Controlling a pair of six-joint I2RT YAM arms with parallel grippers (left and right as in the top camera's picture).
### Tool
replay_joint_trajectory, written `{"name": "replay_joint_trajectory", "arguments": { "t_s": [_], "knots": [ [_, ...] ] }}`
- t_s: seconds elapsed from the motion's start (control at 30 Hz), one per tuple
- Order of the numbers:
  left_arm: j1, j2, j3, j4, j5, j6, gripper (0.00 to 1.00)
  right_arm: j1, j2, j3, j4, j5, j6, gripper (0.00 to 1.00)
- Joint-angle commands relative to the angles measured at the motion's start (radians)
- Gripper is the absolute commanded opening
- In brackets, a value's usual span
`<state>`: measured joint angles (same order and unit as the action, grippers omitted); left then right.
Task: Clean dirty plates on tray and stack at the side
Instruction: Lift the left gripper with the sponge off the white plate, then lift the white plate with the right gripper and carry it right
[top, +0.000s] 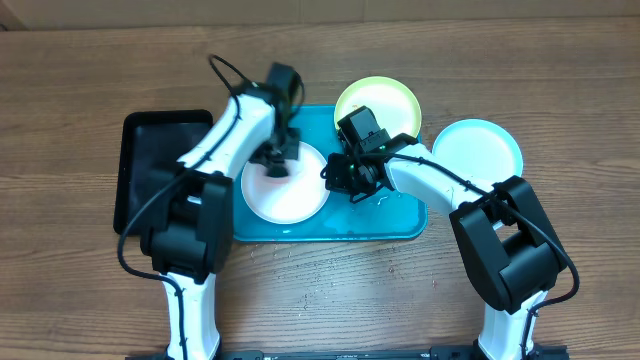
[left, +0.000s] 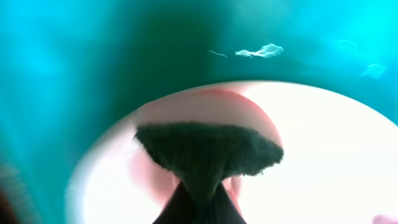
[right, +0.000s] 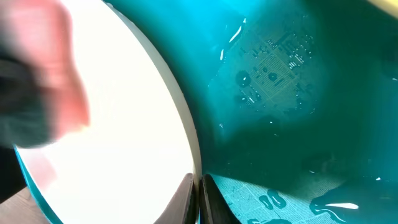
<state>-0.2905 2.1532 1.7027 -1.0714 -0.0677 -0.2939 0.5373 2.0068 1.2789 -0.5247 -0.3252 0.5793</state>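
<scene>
The white-pink plate (top: 290, 195) lies on the turquoise tray (top: 400, 225). My left gripper (top: 275, 160) is shut on a dark green sponge (left: 208, 152) and presses it on the plate's back part (left: 336, 162), where a pink smear shows. My right gripper (top: 335, 172) is shut on the plate's right rim (right: 194, 163), pinching it between both fingers. The yellow-green plate (top: 395, 100) lies at the tray's back edge. The light blue plate (top: 480, 150) lies on the table to the right of the tray.
A black tray (top: 145, 175) lies left of the turquoise tray, partly under my left arm. Water drops and puddles sit on the tray floor (right: 280, 68) right of the plate. A few drops lie on the table in front of the tray.
</scene>
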Motion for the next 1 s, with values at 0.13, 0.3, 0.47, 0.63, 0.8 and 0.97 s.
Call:
{"name": "replay_joint_trajectory", "arguments": {
  "t_s": [0.13, 0.3, 0.47, 0.63, 0.8, 0.97],
  "knots": [
    [0.057, 0.005, 0.332, -0.268, -0.101, -0.054, 0.04, 0.006, -0.002, 0.0, -0.029, -0.006, -0.008, 0.04],
    [0.091, 0.005, 0.493, -0.426, -0.047, -0.034, 0.04, 0.008, -0.029, 0.062, -0.13, 0.038, -0.05, 0.04],
    [0.127, 0.005, 0.555, -0.478, 0.04, 0.037, 0.04, 0.06, -0.122, 0.098, -0.219, 0.28, -0.064, 0.04],
    [0.139, 0.005, 0.553, -0.484, 0.057, 0.036, 0.04, 0.159, -0.218, 0.099, -0.264, 0.573, -0.064, 0.04],
    [0.139, 0.005, 0.552, -0.468, 0.06, 0.036, 0.04, 0.265, -0.262, 0.099, -0.298, 0.854, -0.063, 0.04],
    [0.139, 0.005, 0.552, -0.461, 0.06, 0.036, 0.04, 0.374, -0.274, 0.099, -0.305, 1.122, -0.056, 0.04]
  ]
}}
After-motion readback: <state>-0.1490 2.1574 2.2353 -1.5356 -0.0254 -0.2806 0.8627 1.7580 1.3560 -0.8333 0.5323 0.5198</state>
